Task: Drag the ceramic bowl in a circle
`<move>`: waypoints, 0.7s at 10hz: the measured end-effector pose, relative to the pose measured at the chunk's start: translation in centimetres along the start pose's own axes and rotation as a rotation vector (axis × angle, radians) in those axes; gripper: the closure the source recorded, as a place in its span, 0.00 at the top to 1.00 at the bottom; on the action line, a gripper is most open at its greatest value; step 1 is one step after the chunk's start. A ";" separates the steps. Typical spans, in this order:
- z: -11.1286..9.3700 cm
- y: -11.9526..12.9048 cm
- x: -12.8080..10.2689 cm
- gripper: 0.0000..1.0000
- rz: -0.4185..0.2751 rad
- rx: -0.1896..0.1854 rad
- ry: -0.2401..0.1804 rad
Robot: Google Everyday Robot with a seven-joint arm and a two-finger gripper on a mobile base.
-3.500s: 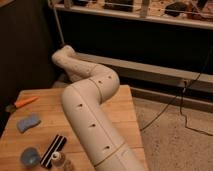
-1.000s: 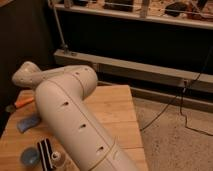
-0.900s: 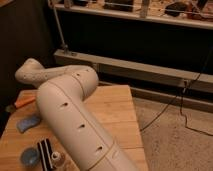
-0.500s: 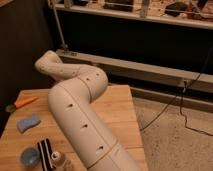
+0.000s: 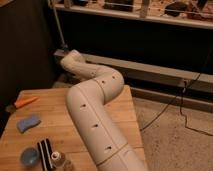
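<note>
Tool: hidden at the arm's far end (fingers together)
Arm [image 5: 95, 117]: bends over the desk [image 5: 50, 106]
Sponge [image 5: 28, 122]: left on desk

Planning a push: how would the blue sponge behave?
The sponge looks soft, so it would likely squash and feel light. It lies flat on the table, so it probably slides rather than rolls. The end effector is hidden beyond the arm's far end.

On the wooden table [image 5: 52, 131], a blue sponge [image 5: 28, 123] lies left of the white arm [image 5: 95, 117]. The gripper sits hidden behind the arm's far end
</note>
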 end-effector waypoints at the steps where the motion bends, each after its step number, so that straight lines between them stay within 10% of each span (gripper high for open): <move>1: 1.1 -1.3 1.7 0.00 -0.033 0.036 0.035; 7: -0.4 7.8 8.7 0.00 -0.384 0.067 -0.025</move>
